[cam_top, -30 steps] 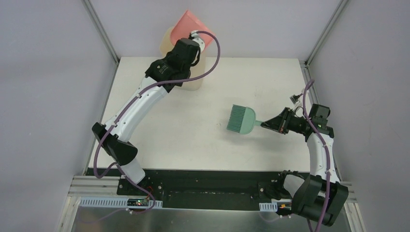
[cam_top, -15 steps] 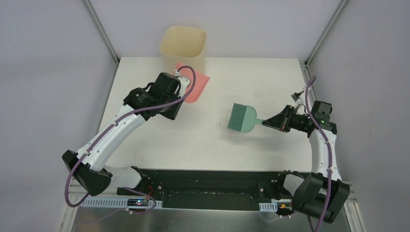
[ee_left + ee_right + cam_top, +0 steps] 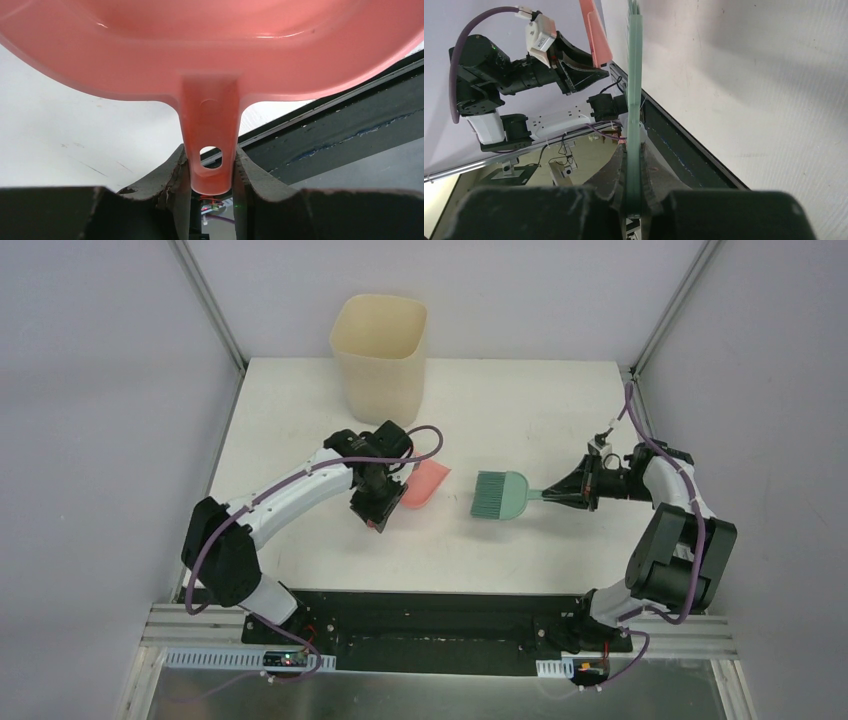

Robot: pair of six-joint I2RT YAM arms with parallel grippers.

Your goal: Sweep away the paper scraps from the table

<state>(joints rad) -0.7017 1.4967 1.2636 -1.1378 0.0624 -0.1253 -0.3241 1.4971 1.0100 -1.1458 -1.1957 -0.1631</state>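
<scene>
Metal rails (image 3: 208,302) and grey walls (image 3: 100,390) frame the flat white rectangular tabletop (image 3: 520,410), which fills the middle of the overhead view. At its far edge, in the upper centre-left of that frame, a tall cream bin (image 3: 380,355) stands upright with its mouth open. Near the centre of the frame the left gripper (image 3: 392,502) clamps the handle of a pink plastic dustpan (image 3: 426,483). In the left wrist view the two dark fingers (image 3: 175,170) press both sides of the handle just beside its hanging hole, with the left gripper (image 3: 210,167) closed on it. The pan's body (image 3: 210,45) spreads across the top of that frame. To the right of centre in the overhead view, the right gripper (image 3: 556,494) is closed on the thin handle of a teal hand brush (image 3: 500,494). Its bristles point toward the left of the frame, at the dustpan, with a bare strip of tabletop between the two. The right wrist view shows the brush (image 3: 634,75) edge-on, pinched tight in the right gripper (image 3: 633,172), with the pink pan's edge (image 3: 594,35) at the upper centre. Both tools cast shadows on the tabletop close below them; whether either touches the surface cannot be told.
</scene>
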